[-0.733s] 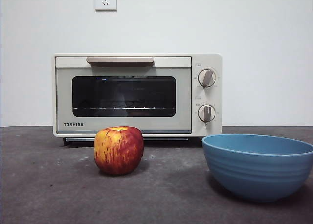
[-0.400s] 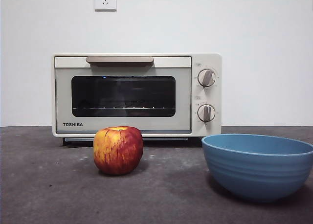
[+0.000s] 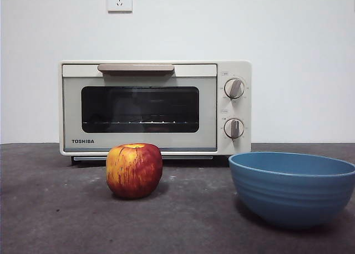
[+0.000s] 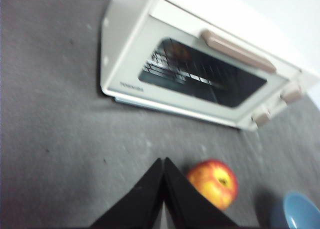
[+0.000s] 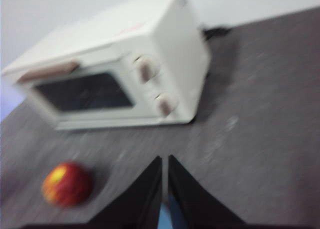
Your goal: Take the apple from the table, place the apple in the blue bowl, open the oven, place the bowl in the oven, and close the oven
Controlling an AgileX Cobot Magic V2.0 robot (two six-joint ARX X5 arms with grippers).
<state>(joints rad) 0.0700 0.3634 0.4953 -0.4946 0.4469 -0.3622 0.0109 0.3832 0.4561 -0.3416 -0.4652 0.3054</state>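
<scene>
1. Apple (image 3: 134,170) sits on table (image 3: 50,221), in front of oven (image 3: 155,107); door shut.
2. Blue bowl (image 3: 292,189) beside apple, apart, empty.
3. L gripper (image 4: 163,164) above table nr apple, jaws pressed together.
4. R gripper (image 5: 165,161) aloft, jaws together.

One apple (image 3: 134,170), one blue bowl (image 3: 293,189), one oven (image 3: 155,108)

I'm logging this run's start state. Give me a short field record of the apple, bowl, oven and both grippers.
apple: on the table, in front of the oven, untouched
bowl: blue, upright, apart from the apple; contents not visible
oven: door closed
left gripper: jaws shut, empty, above the table near the apple
right gripper: jaws nearly together, empty, above the table, short of the bowl
</scene>
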